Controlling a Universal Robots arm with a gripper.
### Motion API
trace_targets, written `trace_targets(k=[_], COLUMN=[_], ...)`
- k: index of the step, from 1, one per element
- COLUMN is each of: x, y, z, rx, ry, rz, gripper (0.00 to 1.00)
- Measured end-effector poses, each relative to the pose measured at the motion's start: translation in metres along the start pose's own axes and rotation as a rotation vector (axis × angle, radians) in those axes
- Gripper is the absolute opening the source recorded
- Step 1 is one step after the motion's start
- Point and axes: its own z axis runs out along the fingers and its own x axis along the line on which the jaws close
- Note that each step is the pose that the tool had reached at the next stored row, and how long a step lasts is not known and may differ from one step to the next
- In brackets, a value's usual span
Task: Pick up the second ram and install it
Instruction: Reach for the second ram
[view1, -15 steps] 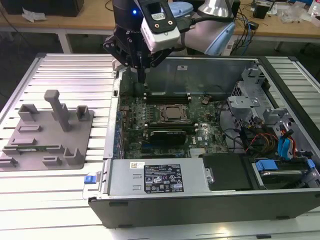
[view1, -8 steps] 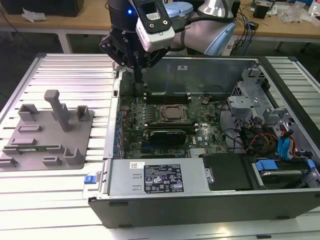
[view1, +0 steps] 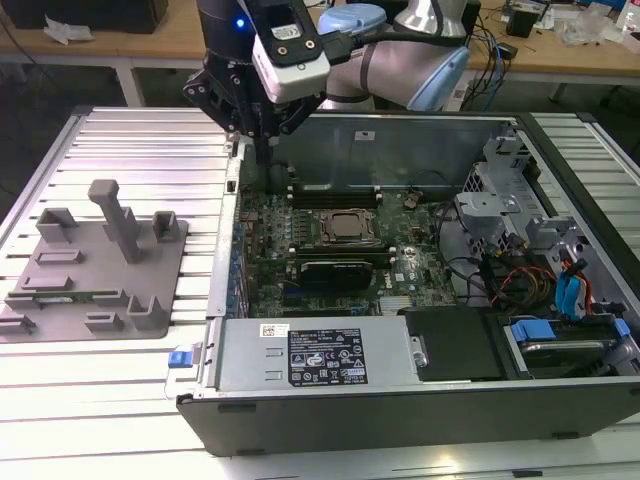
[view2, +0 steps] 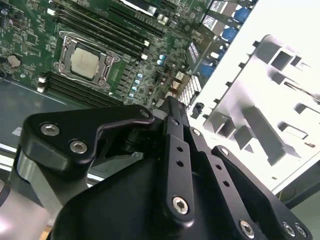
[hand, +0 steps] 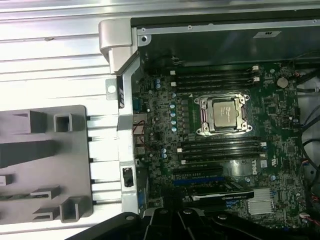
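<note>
An open dark grey sheet-metal computer case (view1: 400, 420) lies on its side on a ribbed, silvery aluminium table (view1: 130, 150). Its green motherboard (view1: 270, 230) faces up, crowded with small parts. At the board's middle sits a square, metal-capped processor (view1: 348, 228) in a shiny frame, with rows of long black memory slots (view1: 335, 196) beside it. On its near side in the exterior view is a black-shrouded expansion card (view1: 345, 270). A pale grey boxy power supply (view1: 320, 350) with a printed label fills the near side of the case. A tangle of red, orange and black cables (view1: 500, 280) lies toward the exterior view's right. The black gripper (view1: 262, 155) hangs over the case's far corner on the exterior view's left, close to the case wall. In the second wrist view its jaws look drawn together with nothing between them. The second ram (view1: 60, 296), a long, narrow green circuit-board stick, stands on its long edge in holders of the matt grey moulded fixture plate (view1: 165, 270). That plate rests on the table at the exterior view's left, well apart from the gripper, among blocky upright posts. Behind the table stands a wooden workbench (view1: 560, 55) strewn with wires.
</note>
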Motion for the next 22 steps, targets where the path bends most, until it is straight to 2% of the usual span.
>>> trace_targets(k=[6,9,10,15,22], x=[0.0255,0.0329,0.0399,0.0586,0.0720], y=[-0.0016,-0.0021,-0.0026,-0.0040,-0.0050], z=[-0.0007,-0.0008,-0.0011,-0.0016,-0.0019], rx=[0.0000,0.0000,0.0000,0.0000,0.0000], ry=[-0.0001,-0.0002,-0.0002,-0.0002,-0.0002], rz=[0.000,0.000,0.000,0.000,0.000], gripper=[0.08,0.08,0.08,0.08,0.08])
